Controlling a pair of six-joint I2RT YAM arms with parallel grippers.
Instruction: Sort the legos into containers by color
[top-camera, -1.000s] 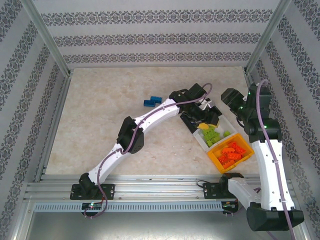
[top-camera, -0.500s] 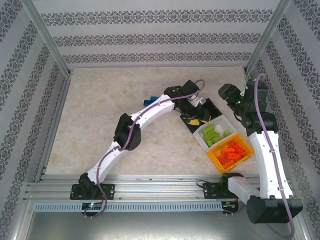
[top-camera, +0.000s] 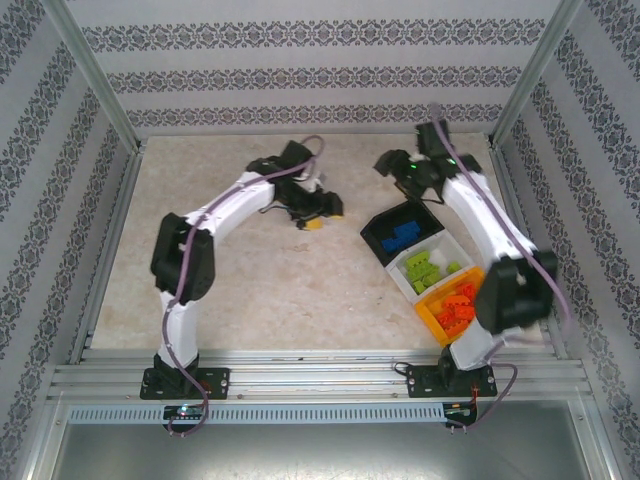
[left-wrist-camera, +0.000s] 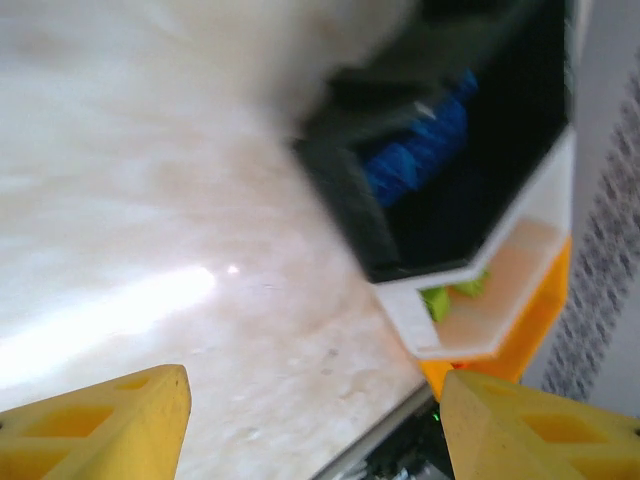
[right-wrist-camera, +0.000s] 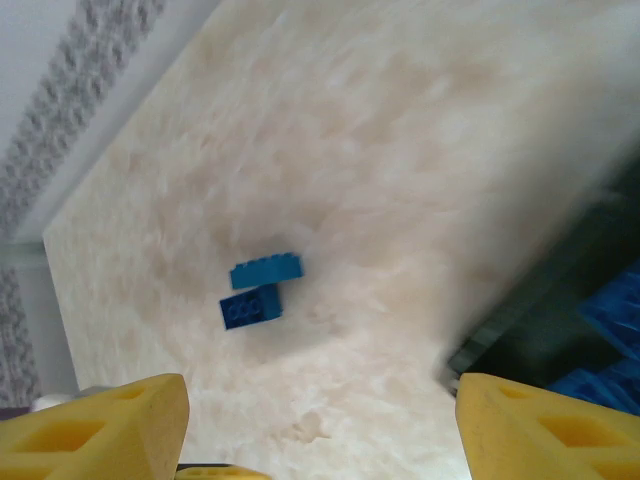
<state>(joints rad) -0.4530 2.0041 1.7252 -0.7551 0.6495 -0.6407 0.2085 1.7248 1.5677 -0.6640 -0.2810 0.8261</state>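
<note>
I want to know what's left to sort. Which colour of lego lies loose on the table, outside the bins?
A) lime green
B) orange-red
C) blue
C: the right wrist view shows two blue legos close together on the table, outside the black bin.

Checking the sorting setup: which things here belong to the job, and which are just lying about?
Job: loose blue bricks, black bin with blue bricks, white bin with green bricks, orange bin with red bricks.
Just there: patterned walls, metal frame, table.
</note>
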